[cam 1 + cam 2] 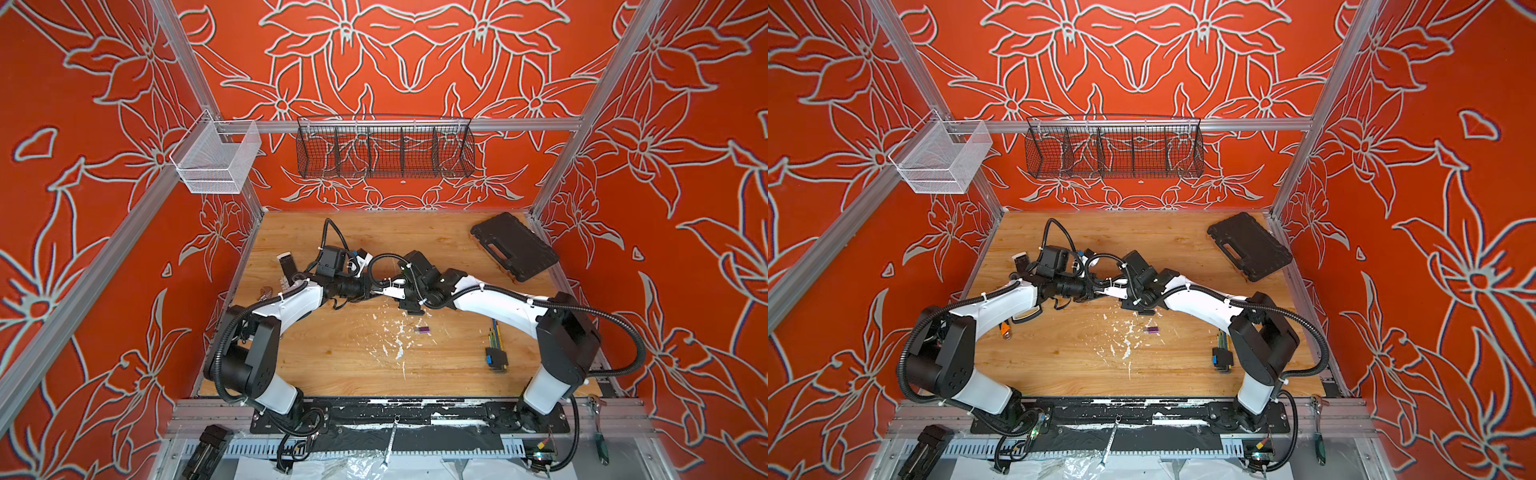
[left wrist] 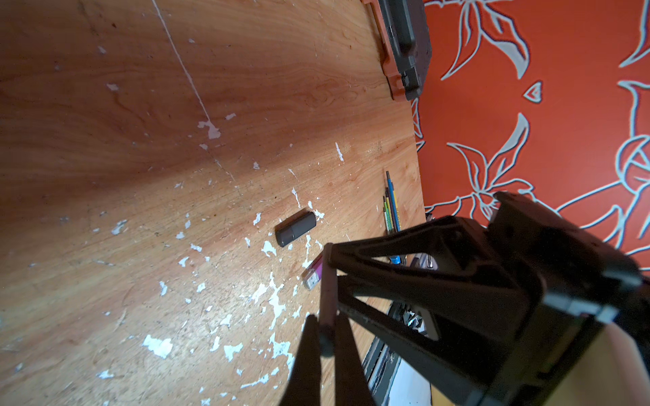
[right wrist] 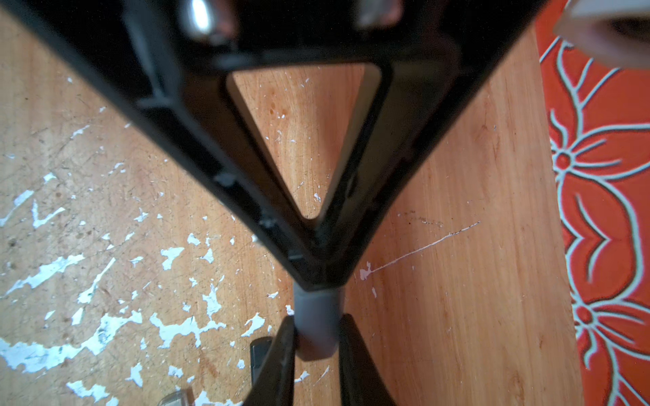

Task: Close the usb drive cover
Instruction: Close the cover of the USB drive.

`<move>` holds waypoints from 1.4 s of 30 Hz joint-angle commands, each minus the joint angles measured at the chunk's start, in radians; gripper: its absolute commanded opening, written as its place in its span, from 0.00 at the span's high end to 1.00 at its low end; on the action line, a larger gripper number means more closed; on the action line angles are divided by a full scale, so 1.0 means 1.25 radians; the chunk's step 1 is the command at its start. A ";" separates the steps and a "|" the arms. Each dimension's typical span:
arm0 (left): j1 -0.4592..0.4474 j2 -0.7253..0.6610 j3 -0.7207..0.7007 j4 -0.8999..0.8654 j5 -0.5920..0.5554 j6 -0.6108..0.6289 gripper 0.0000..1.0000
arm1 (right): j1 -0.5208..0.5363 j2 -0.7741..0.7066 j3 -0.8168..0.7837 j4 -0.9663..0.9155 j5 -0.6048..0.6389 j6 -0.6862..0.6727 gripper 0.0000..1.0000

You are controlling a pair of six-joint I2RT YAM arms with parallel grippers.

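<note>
Glossy white rounded shell links (image 1: 291, 305) alternate with matte black boxy joint housings (image 1: 569, 340). Ribbed black cable conduits (image 1: 643, 355) are cinched by white zip ties (image 1: 481, 286). The right gripper (image 3: 316, 328) is a black open triangular truss.

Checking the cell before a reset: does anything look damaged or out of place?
The table top looks damaged. White patches, as if the finish has chipped off, are thickest at the middle beside the USB drive. A long thin white scratch also crosses the wood. Nothing looks spilled.
</note>
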 commanded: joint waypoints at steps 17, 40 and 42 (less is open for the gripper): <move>-0.037 0.074 0.009 0.033 -0.056 -0.034 1.00 | 0.034 -0.019 0.097 0.132 -0.155 -0.004 0.97; 0.076 -0.055 0.051 -0.013 -0.030 -0.007 0.69 | -0.027 0.058 0.047 -0.068 -0.015 -0.083 0.97; 0.097 -0.078 0.033 -0.021 -0.051 0.001 0.69 | -0.042 0.075 0.060 -0.082 -0.002 -0.071 0.97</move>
